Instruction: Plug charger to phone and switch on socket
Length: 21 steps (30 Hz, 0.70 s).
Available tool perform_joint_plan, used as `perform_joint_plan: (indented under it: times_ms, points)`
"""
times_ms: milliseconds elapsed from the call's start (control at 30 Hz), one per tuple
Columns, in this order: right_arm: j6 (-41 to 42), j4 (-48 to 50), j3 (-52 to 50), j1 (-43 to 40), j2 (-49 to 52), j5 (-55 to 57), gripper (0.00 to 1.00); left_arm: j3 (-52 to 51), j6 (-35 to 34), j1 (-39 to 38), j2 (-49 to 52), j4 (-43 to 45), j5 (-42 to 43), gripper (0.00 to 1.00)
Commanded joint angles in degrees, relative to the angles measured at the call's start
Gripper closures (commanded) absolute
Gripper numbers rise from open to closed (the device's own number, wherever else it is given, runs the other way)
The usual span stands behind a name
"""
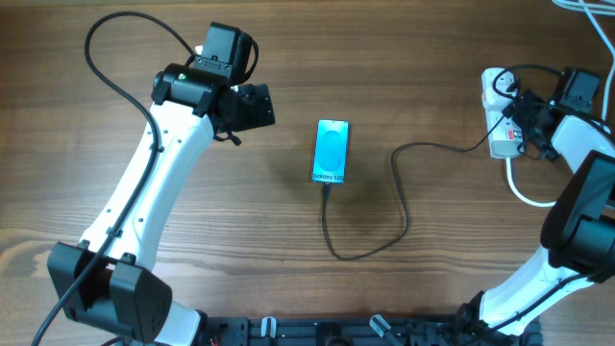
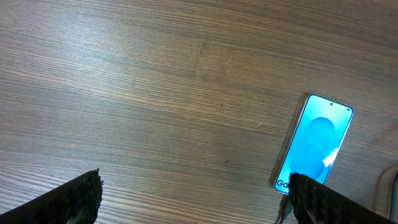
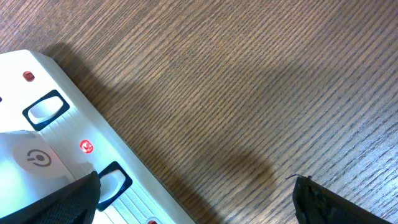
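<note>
Both jaws gape, left arm (image 1: pixel 144 192) near phone (image 1: pixel 332 151) (right arm (image 1: pixel 581 142) over socket (image 1: pixel 500 144)).

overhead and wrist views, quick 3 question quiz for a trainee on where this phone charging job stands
1. True or false: the left gripper is gripping the phone.
2. From the phone's text end, the charger cable loops across the table toward: A) the power strip, B) the left arm's base, C) the far table edge.
3. Fill in: in the right wrist view, the indicator light between the strip's two rocker switches glows ____.

Key: 1 false, it is open and apart from the phone; 2 A; 3 red.
</note>
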Motion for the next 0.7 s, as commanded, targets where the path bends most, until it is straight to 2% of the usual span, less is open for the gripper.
perform_joint_plan:
  times_ms: [0, 100, 267, 433, 500, 667]
  points:
    - [-1.31, -2.97, -1.11, 1.16, 1.20, -3.67, 0.00, -0.09, -0.52, 0.42, 0.07, 0.15, -0.76, 0.00]
    - [-0.94, -7.04, -1.11, 1.07, -2.82, -3.43, 0.00, -0.09, -0.52, 0.42, 0.07, 0.15, -0.76, 0.00]
    - [3.28, -21.03, -1.14, 1.05, -15.32, 4.48, 0.00, -0.09, -0.52, 0.42, 0.07, 0.15, -0.76, 0.00]
    - [6.03, -31.65, -1.95, 2.86, -28.92, 3.67, 0.00, -0.09, -0.52, 0.42, 0.07, 0.15, -0.76, 0.00]
    - [4.28, -33.27, -2.62, 6.93, -34.97, 3.69, 0.00, -0.09, -0.52, 0.42, 0.07, 0.15, -0.76, 0.00]
    - [4.33, -37.22, -2.75, 28.37, -48.02, 4.63, 0.01, -0.09, -0.52, 0.42, 0.07, 0.15, -0.76, 0.00]
